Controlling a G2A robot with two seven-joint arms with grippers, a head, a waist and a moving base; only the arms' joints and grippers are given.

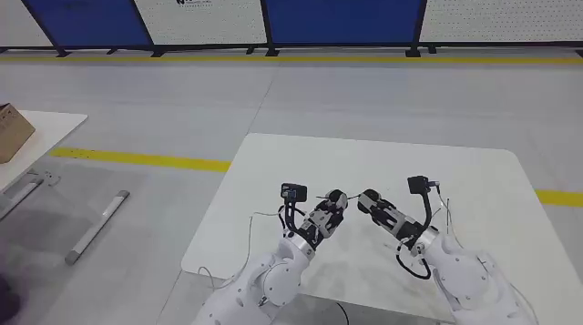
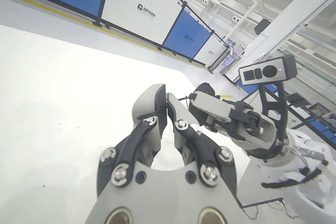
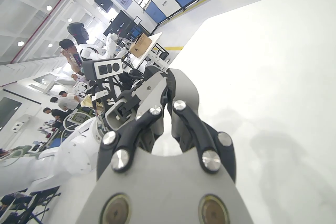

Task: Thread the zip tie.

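Observation:
Both grippers meet tip to tip above the middle of the white table [image 1: 474, 188]. A thin black zip tie [image 2: 183, 98] spans the short gap between them. My left gripper [image 2: 167, 103] is shut on one end, and a bit of black strap also shows across its finger [image 2: 153, 112]. Facing it, the right gripper [image 2: 191, 98] is pinched shut on the tie's other end. In the right wrist view, my right gripper [image 3: 168, 92] has its fingers pressed together, with the left gripper [image 3: 147, 83] just beyond; the tie is mostly hidden there. From above, the left gripper [image 1: 335, 200] and right gripper [image 1: 368, 202] nearly touch.
The bare tabletop spreads around the arms, with its far edge [image 1: 383, 140] and its rounded corner [image 2: 181, 72] in sight. A cardboard box [image 1: 11, 131] rests on a separate table at the far left. Thin cables [image 1: 264, 216] trail beside the arms.

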